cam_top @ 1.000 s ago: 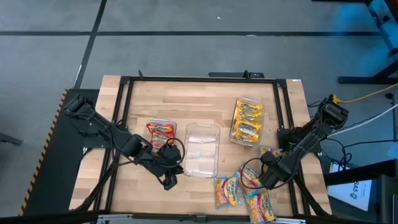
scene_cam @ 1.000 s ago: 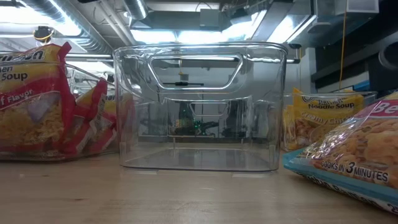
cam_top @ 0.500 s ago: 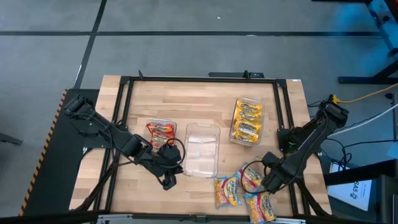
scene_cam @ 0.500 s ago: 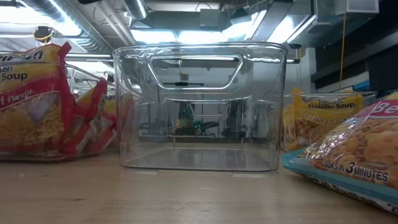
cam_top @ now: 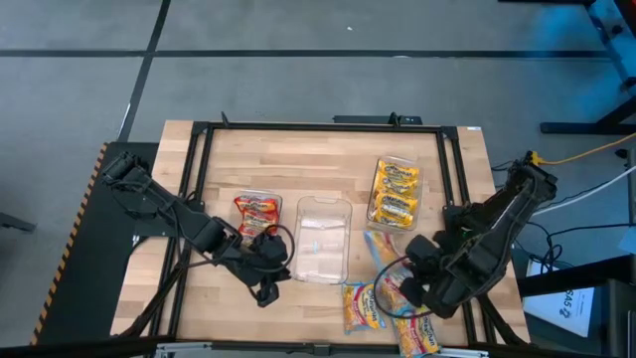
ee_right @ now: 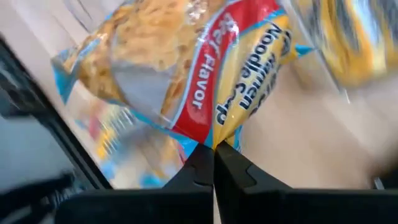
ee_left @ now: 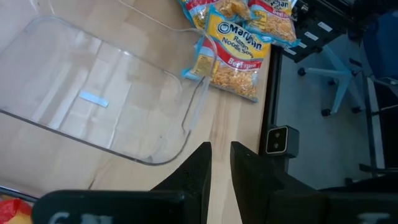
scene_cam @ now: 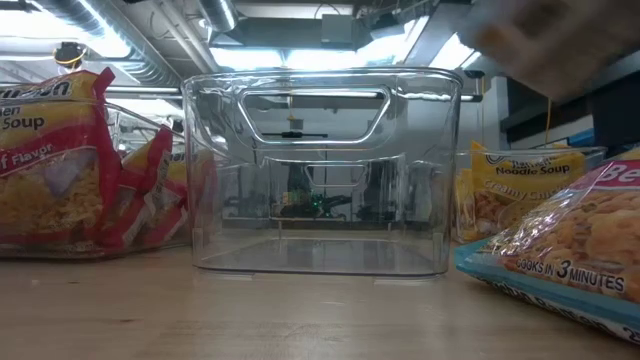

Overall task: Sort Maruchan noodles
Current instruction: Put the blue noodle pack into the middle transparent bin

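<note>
Right wrist view shows you a crinkly plastic noodle packet (ee_right: 186,68), blue-edged with a red band and pale noodles showing through, pinched by its lower seam between the right gripper (ee_right: 213,155), whose dark fingers are clenched on the thin film. From above, your right gripper (cam_top: 402,290) sits at about five o'clock on the wooden table (cam_top: 328,159), with that packet (cam_top: 383,261) hanging off it toward the centre. More loose packets (cam_top: 364,306) lie flat at the six o'clock edge, glossy and wrinkled.

A clear plastic tray (cam_top: 323,239) with rounded corners stands empty at the middle. At its nine o'clock a second tray holds red packets (cam_top: 256,211); at its two o'clock a third holds yellow packets (cam_top: 395,193), stacked side by side.

Your left gripper (cam_top: 266,286) waits at seven o'clock of the clear tray, grasping nothing; in its wrist view the two dark fingers (ee_left: 196,174) stand nearly together with a narrow gap over bare butcher-block wood.
</note>
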